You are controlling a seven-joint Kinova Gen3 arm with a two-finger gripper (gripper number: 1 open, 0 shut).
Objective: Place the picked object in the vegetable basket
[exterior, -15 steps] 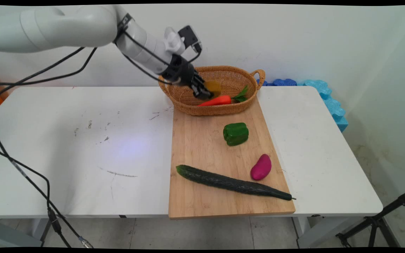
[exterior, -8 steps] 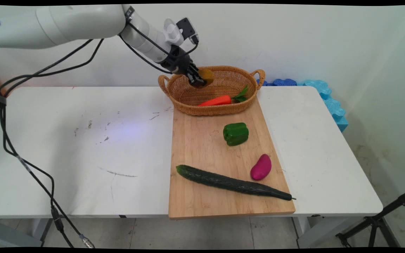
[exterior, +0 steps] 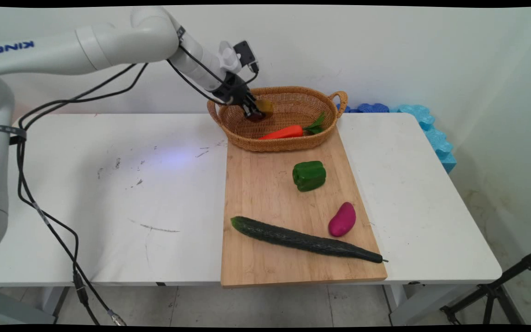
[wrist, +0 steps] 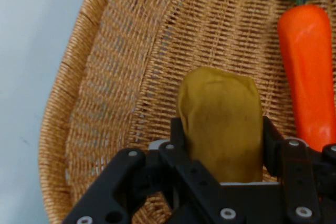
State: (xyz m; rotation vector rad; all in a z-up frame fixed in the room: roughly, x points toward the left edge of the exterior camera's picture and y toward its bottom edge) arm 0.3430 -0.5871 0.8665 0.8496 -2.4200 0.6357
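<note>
A: Where is the gripper [exterior: 256,110] just now?

B: Over the left part of the wicker basket [exterior: 247,138], at the far end of the cutting board [exterior: 265,193]; its jaws are clenched on a brownish-yellow potato [wrist: 220,124], one on each flank, as the hand view shows plainly.

A: And the potato itself?

B: Held above the basket floor, its free end pointing away from the hand; whether it touches the weave beneath I cannot tell; the carrot [wrist: 307,77] lies in the same basket just beside it, apart from it, leaves toward the right-hand handle in the main view.

A: How would you expect it to handle?

B: My guess is light and fairly stiff; the skin looks matt, not glossy, so I would not think it slippery; the rounded sides could let it swivel, so a hold across the middle, as now, seems soundest; nothing suggests it is fragile.

A: What else is about?

B: On the board, nearer the camera: a green pepper [exterior: 309,175], a magenta sweet potato [exterior: 342,219] and a long cucumber [exterior: 304,240], all well apart from the gripper; the board rests on the white worktop [exterior: 109,193]; blue foam [exterior: 427,124] sits behind the far right corner.
</note>
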